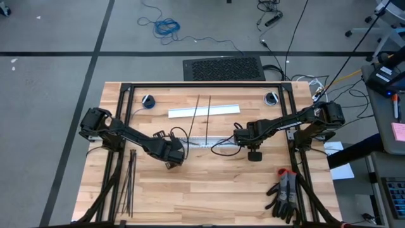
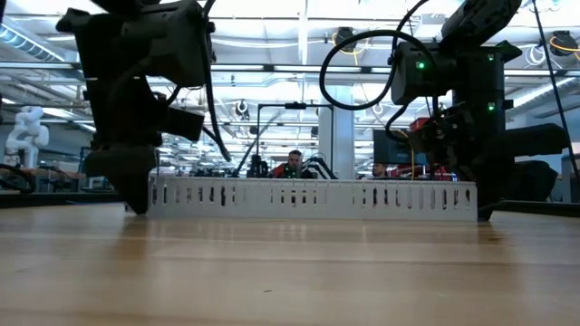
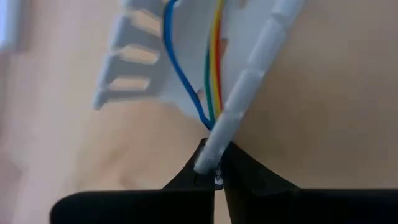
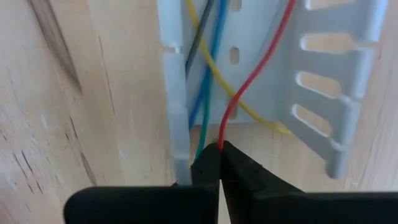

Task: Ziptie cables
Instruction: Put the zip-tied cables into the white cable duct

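A bunch of black zipties (image 1: 129,180) lies at the table's near left; I cannot count them. The left gripper (image 3: 214,171) pinches the cables' (image 3: 214,74) end at the white slotted channel (image 1: 212,140), and the right gripper (image 4: 219,155) clamps their other end. Two zipties lie centre-far. Two gloves (image 1: 283,193) sit near right.

The wooden table (image 1: 209,190) carries a white slotted channel (image 1: 202,140) lying crosswise near its middle, with coloured wires (image 4: 208,68) running inside it. Farther back lies a flat white strip (image 1: 204,111), crossed by two thin black zipties (image 1: 209,109). A bundle of zipties (image 1: 129,183) lies along the near left side. A pair of grey and black gloves (image 1: 285,193) sits at the near right corner. Two small round dark fittings (image 1: 149,101) sit toward the far edge, one left, one right.
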Controlling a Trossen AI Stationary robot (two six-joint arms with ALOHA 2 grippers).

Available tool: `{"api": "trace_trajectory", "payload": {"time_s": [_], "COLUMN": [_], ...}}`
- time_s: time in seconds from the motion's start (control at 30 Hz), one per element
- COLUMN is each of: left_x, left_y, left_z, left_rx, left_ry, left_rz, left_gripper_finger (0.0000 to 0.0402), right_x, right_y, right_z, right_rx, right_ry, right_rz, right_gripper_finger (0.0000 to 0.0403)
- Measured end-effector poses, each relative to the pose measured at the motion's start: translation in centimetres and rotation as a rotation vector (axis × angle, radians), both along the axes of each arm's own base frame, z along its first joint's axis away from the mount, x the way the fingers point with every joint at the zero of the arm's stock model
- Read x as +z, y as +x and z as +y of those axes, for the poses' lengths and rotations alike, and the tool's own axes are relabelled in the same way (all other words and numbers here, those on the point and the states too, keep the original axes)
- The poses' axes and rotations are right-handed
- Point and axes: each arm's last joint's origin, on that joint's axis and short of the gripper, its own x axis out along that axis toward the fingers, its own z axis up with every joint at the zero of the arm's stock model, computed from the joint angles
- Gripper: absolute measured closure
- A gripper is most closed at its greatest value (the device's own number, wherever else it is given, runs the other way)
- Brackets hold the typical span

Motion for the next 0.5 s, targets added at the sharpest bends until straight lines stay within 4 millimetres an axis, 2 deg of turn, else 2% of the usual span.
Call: {"api": "trace_trajectory", "payload": {"time_s": [0.23, 0.5], "left_x": [-0.43, 0.01], "left_y": [0.04, 0.20], "left_z": [-0.02, -0.98], "left_rx": [-0.015, -0.028], "left_ry": [-0.030, -0.066], "left_rz": [-0.002, -0.019], "left_gripper_finger": [0.0377, 0.0312], "right_x": [0.00, 0.00], "right_y": [-0.02, -0.10], "right_z": [0.00, 0.46], "right_rx": [-0.025, -0.030], "right_ry": [0.000, -0.024], "right_rz": [0.001, 0.007], "right_gripper_finger": [0.0401, 0.0359]}}
